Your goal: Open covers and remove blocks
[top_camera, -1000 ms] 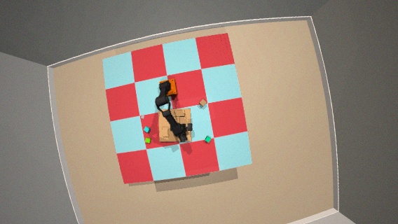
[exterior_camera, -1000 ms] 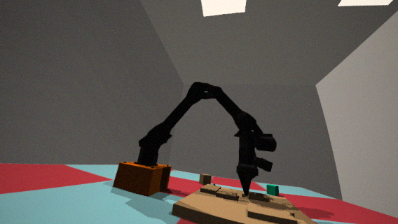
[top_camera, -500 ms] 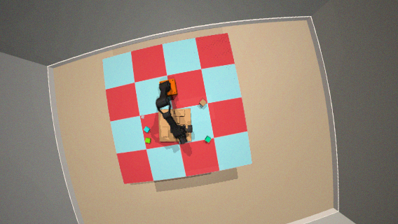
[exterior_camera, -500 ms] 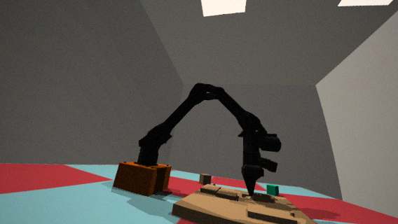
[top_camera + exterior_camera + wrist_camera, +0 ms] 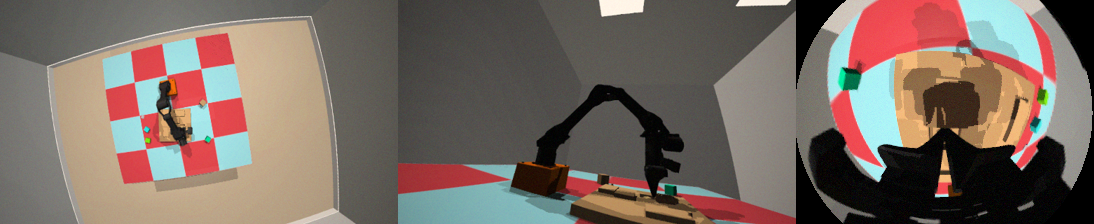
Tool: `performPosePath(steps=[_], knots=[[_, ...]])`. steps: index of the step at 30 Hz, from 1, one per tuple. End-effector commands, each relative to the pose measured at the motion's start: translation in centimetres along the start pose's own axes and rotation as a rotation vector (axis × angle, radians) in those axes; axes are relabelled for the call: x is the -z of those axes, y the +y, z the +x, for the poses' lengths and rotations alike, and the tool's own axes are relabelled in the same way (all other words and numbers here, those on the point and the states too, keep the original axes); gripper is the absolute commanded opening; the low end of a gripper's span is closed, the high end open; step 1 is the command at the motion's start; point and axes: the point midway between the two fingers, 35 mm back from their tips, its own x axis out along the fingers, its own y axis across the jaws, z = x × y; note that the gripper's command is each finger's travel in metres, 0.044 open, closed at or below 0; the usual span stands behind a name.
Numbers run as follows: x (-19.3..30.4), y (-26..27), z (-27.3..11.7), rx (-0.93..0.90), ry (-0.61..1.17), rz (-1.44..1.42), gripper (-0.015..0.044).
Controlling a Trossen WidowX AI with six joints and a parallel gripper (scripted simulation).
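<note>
1. Here's the gripper (image 5: 183,141) (image 5: 654,196) (image 5: 944,129), pointing down over the puzzle board (image 5: 161,121) (image 5: 605,204) (image 5: 1023,86), fingers shut tight, nothing in their hold.
2. Tips are right down by the board's top, near its middle. Touching or just above? Can't tell from these views.
3. Just beside the tips in the ext. view: the gripper's dark, rounded shadow (image 5: 667,199) on the board.
4. Board's flat on the bench (image 5: 229,115) (image 5: 433,175) (image 5: 886,25), a red & light-blue check. Raised rect. pieces stand on its top, incl. a long one (image 5: 668,213) in the ext. view; wrist cam also gets a narrow dark slot (image 5: 1012,119).
5. Blocks off the board, four in sight! Tan block (image 5: 202,103) (image 5: 603,179) & green block (image 5: 208,139) (image 5: 670,190) (image 5: 849,79) on one side, well apart.
6. Opp. side: cyan block (image 5: 146,129) (image 5: 1036,125) & lime block (image 5: 148,140) (image 5: 1043,96), near each other, all four on the bench.
7. Arm (image 5: 162,101) (image 5: 578,113) arches from base to board, hiding part of it up top, so how each cover sits: can't tell.
</note>
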Motion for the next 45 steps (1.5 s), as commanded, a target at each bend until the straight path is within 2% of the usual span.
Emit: performPosePath(steps=[1,13,45], knots=[[-0.5,-0.1,0.1,0.003,-0.002,-0.003,0.0],[-1.5,-0.1,0.0,0.003,-0.002,-0.003,0.0],[-2.2,-0.1,-4.1,0.003,-0.003,-0.003,0.0]])
